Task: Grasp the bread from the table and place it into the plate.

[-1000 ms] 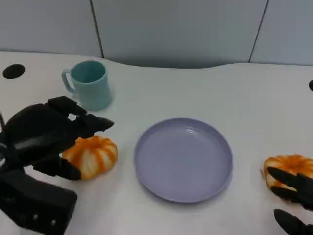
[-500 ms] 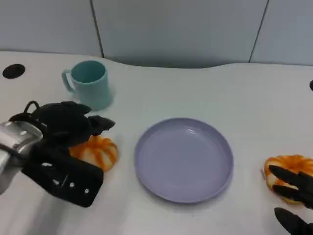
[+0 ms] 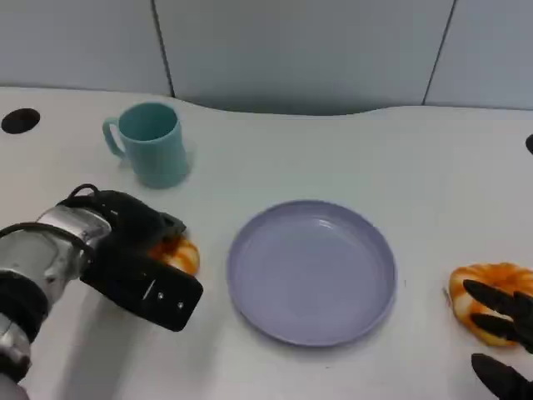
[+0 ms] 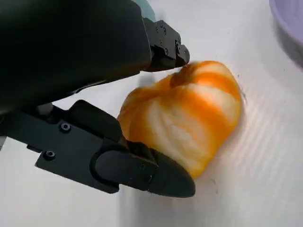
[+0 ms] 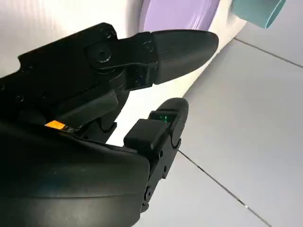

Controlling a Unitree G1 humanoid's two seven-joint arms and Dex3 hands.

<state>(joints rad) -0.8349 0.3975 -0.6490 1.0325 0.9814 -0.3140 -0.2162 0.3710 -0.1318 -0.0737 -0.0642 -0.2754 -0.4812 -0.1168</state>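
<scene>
My left hand (image 3: 133, 254) cups the bread (image 4: 187, 116), fingers (image 4: 156, 172) on both sides though not clearly gripping; next I squeeze, lift, and carry it to the plate (image 3: 311, 271).

A white table (image 3: 350, 150) carries a teal mug (image 3: 151, 143), lavender plate (image 3: 311, 269) and two orange-striped breads (image 3: 176, 254) (image 3: 483, 292).
</scene>
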